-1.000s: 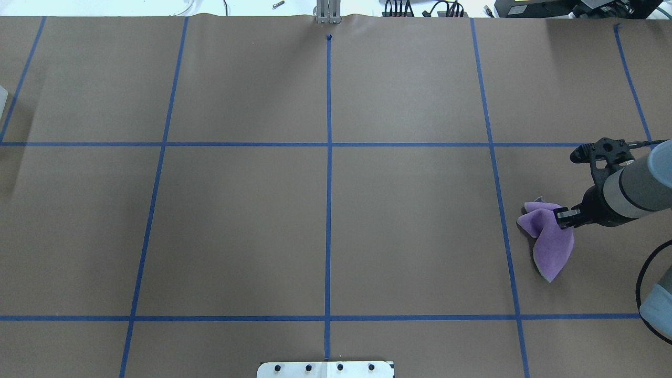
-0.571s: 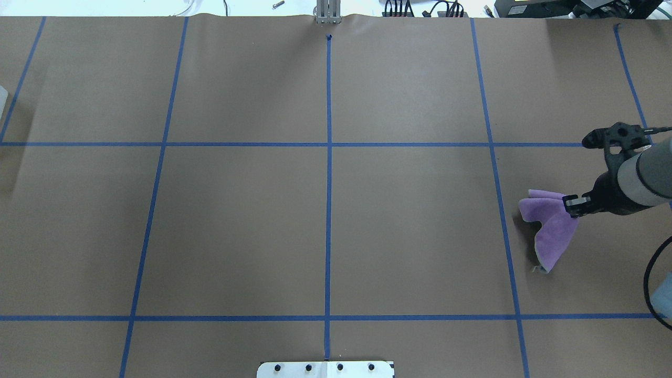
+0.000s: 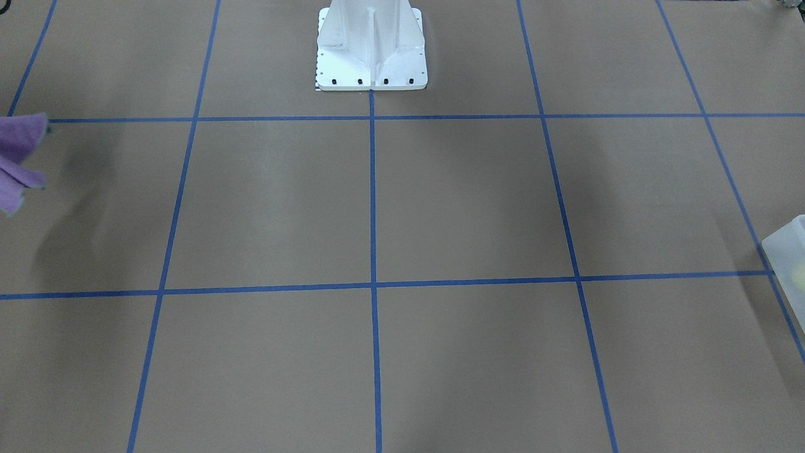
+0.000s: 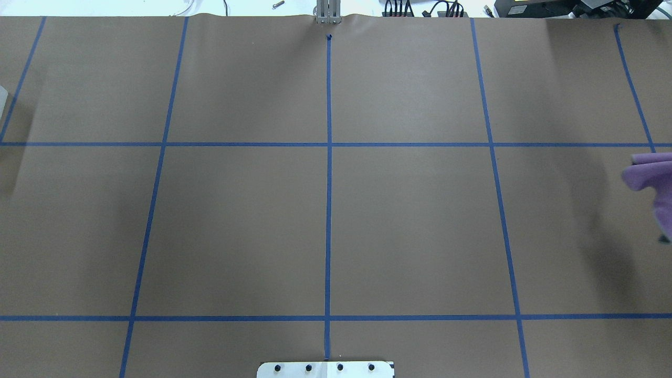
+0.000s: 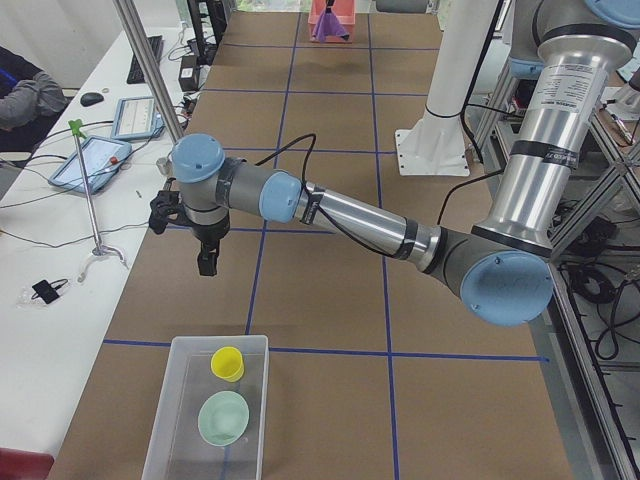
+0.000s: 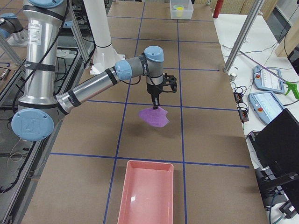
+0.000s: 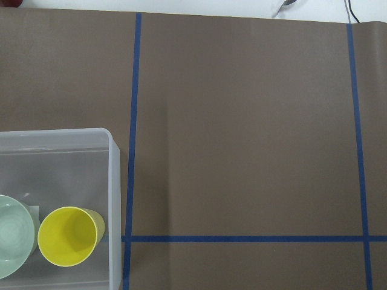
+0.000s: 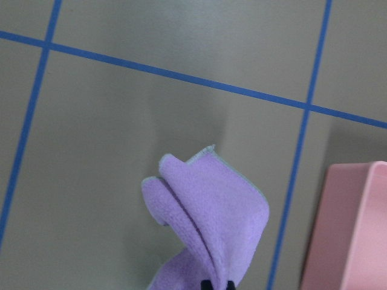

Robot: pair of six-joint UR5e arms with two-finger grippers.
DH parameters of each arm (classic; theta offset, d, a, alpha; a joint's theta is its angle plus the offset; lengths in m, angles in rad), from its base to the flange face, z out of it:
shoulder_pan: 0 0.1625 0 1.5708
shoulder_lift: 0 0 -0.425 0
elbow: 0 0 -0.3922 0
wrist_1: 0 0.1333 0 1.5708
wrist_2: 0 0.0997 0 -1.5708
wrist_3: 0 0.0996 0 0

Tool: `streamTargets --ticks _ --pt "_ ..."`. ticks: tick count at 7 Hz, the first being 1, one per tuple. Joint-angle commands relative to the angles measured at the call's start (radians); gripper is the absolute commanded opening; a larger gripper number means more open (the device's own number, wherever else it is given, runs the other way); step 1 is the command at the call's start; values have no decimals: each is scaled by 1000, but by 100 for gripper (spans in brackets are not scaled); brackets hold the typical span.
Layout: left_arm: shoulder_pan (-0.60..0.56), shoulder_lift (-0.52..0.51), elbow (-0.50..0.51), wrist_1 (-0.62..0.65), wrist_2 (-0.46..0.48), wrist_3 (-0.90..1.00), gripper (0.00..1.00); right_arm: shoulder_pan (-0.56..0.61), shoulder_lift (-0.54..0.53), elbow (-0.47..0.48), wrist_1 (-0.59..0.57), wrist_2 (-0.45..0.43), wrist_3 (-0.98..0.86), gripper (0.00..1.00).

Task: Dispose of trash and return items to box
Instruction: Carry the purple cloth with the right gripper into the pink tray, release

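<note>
Cup (image 5: 228, 362) and bowl (image 5: 223, 416) are seen side by side in the box (image 5: 168, 395) at the counter's (image 4: 409, 220) left end. The left arm (image 5: 350, 215) is stretched low, the left pincer (image 5: 206, 264) pointed down near the box, its grip not discernible. The right pincer (image 6: 154, 103), pointed down, is clenched on a purple cloth (image 6: 154, 117) hung above the counter.

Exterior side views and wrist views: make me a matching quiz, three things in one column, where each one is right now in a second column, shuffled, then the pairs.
Things
1. bright yellow plastic tumbler cup
2. purple fleece cloth
3. pink rectangular plastic tray

Places
A. hanging from the right gripper
B. flat on the table at the robot's right end
C. inside the frosted translucent plastic box, beside the pale mint-green round bowl

Pairs: 1-C, 2-A, 3-B
</note>
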Motion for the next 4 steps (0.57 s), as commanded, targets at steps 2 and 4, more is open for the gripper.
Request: streamTargets --ticks 2,4 --pt "20 1 5 1 2 0 99 388 -7 -136 -210 4 -602 0" --pt "25 1 8 1 2 -2 99 484 4 -363 -99 -5 -782 0"
